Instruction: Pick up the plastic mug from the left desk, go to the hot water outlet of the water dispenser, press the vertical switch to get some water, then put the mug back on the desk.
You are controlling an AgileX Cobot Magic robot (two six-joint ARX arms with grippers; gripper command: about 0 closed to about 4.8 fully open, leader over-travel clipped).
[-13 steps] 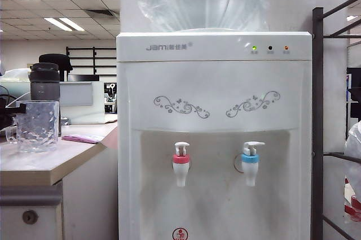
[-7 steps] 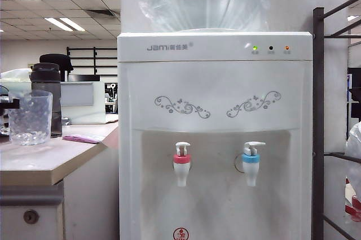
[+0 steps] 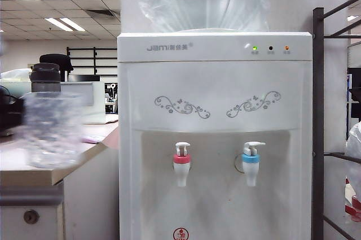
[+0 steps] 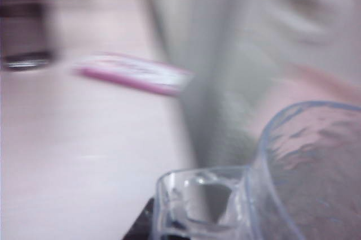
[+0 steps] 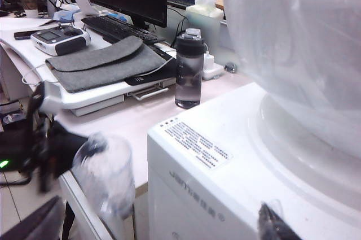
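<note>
I have the plastic mug point(image 3: 52, 130) lifted off the left desk point(image 3: 34, 175) by its handle in the closed left gripper point(image 4: 169, 226); it is blurred near the desk's edge, looks empty, and is well short of the hot water outlet point(image 3: 181, 166) on the water dispenser point(image 3: 214, 82). Filling it, pressing the vertical switch point(image 3: 181, 149) and setting it back down are all left. My right gripper point(image 5: 271, 223) hangs wide open, holding nothing, above the dispenser's top beside the big bottle point(image 3: 200, 0); the dark bottle point(image 3: 45, 77) stands on the desk.
</note>
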